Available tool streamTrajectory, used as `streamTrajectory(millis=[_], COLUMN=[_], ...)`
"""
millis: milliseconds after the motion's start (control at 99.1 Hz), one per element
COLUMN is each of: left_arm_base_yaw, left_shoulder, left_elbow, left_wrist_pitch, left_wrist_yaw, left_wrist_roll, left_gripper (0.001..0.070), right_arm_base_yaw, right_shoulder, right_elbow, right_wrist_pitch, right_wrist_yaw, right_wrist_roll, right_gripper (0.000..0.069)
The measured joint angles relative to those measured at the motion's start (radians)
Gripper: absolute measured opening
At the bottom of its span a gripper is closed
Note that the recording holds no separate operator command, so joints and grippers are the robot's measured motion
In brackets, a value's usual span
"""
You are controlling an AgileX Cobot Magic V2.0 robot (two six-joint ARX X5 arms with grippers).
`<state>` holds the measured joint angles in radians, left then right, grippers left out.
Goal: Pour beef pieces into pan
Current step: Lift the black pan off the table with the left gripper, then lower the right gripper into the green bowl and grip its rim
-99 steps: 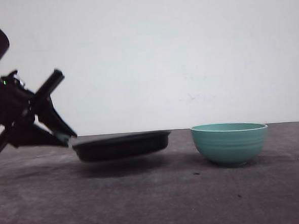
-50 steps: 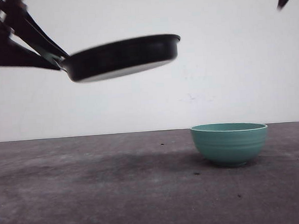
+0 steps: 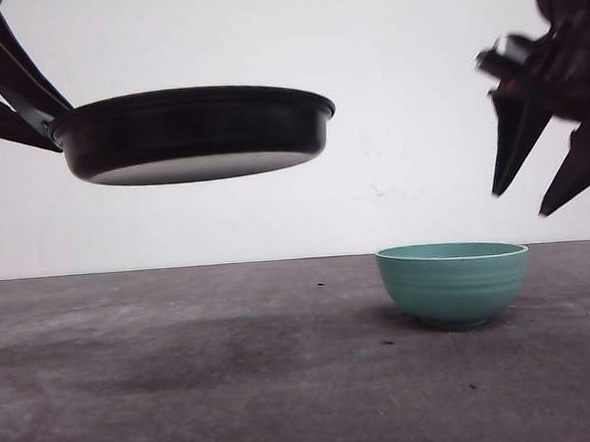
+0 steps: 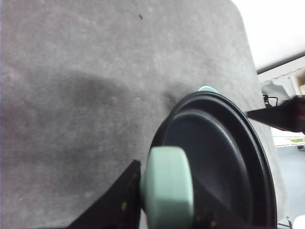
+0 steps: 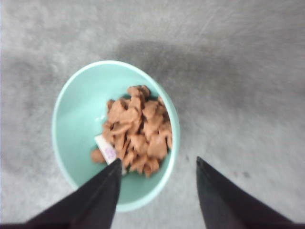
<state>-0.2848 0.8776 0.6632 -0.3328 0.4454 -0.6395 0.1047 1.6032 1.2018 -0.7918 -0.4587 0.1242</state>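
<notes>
Two tools: left tool (image 4: 164,202) clamps the level pan (image 3: 194,132) by its handle, upper left; right tool (image 5: 157,191), spread, hangs above beef pieces (image 5: 136,129).

A small white tag (image 5: 106,150) among the beef pieces (image 5: 136,130) bears purple marks, seemingly unreadable

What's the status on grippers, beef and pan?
Left gripper shut on pan handle, pan held high. Right gripper open above bowl. Beef pieces in bowl, unpoured. Nothing in the way.
</notes>
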Motion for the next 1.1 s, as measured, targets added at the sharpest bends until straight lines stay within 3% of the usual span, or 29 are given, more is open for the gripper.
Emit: streamTrajectory(millis=[323,1100], left_arm_base_yaw=[-0.001,-0.001], left_shoulder=[-0.001,0.000], left_elbow=[0.000,0.000], left_wrist_pitch=[-0.002,-0.003], left_wrist_yaw=[0.001,-0.029], left_wrist_roll=[0.000,0.001], left_gripper=[0.0059,0.0059], right_arm_base_yaw=[0.032,0.070], right_shoulder=[0.086,0.103], right_elbow=[0.000,0.000], right_wrist_pitch=[0.107,0.213], right_wrist_yaw=[0.031,0.112], right_wrist_roll=[0.016,0.067], right_gripper=[0.0186,0.0179])
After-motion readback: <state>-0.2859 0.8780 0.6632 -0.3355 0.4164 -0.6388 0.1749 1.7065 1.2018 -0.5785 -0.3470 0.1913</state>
